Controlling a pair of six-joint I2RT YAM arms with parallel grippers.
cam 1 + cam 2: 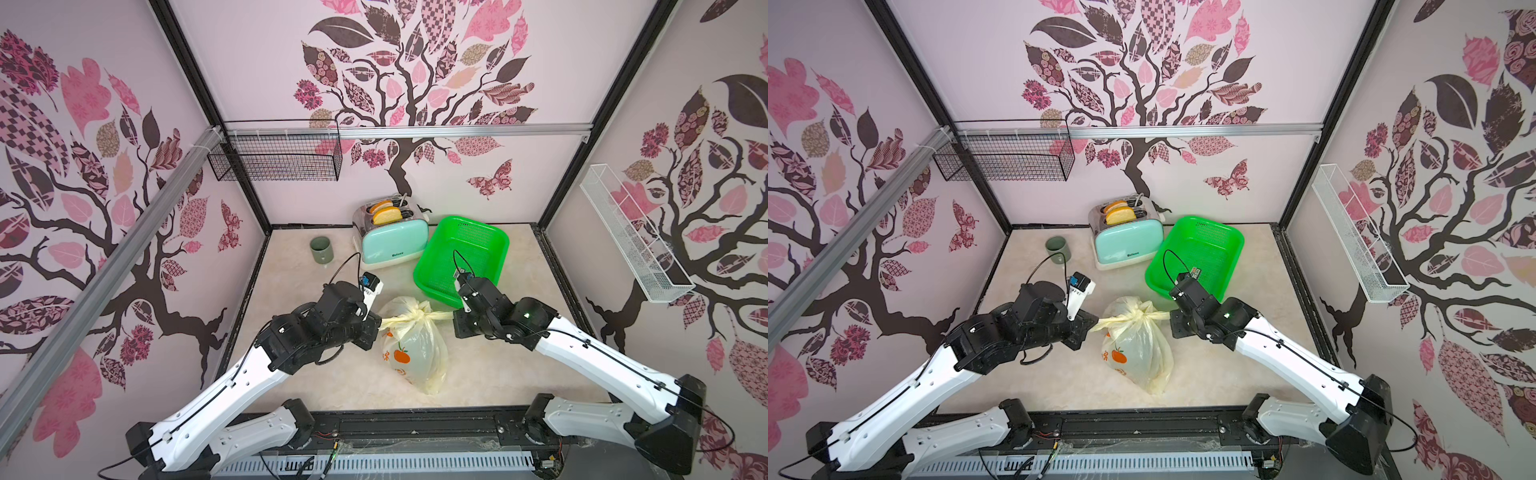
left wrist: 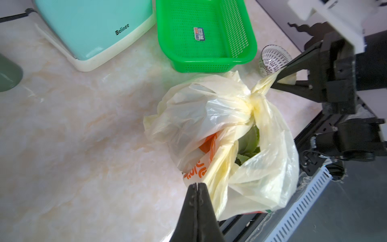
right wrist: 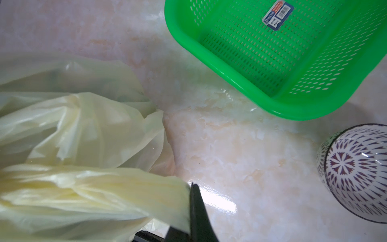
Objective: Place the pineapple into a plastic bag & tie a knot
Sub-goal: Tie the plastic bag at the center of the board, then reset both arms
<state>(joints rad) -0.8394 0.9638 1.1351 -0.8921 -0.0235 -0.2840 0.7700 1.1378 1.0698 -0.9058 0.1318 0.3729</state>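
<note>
The pale-yellow plastic bag (image 1: 415,353) with orange fruit print lies in the middle of the table in both top views. Its handles are bunched into a knot (image 1: 420,316) (image 2: 254,104) with two ends pulled out sideways. My left gripper (image 1: 379,324) (image 2: 197,184) is shut at the left end, with the handle strip running tight against its fingers. My right gripper (image 1: 455,316) (image 3: 191,185) is shut on the right end. Green leaves of the pineapple (image 2: 250,144) show through a gap below the knot; the rest is veiled by the bag.
An empty green basket (image 1: 482,245) stands just behind the right gripper. A mint toaster (image 1: 392,241) with toast and a green mug (image 1: 321,250) stand at the back. A patterned bowl (image 3: 354,169) sits beside the basket under my right arm. Wire baskets hang on the walls.
</note>
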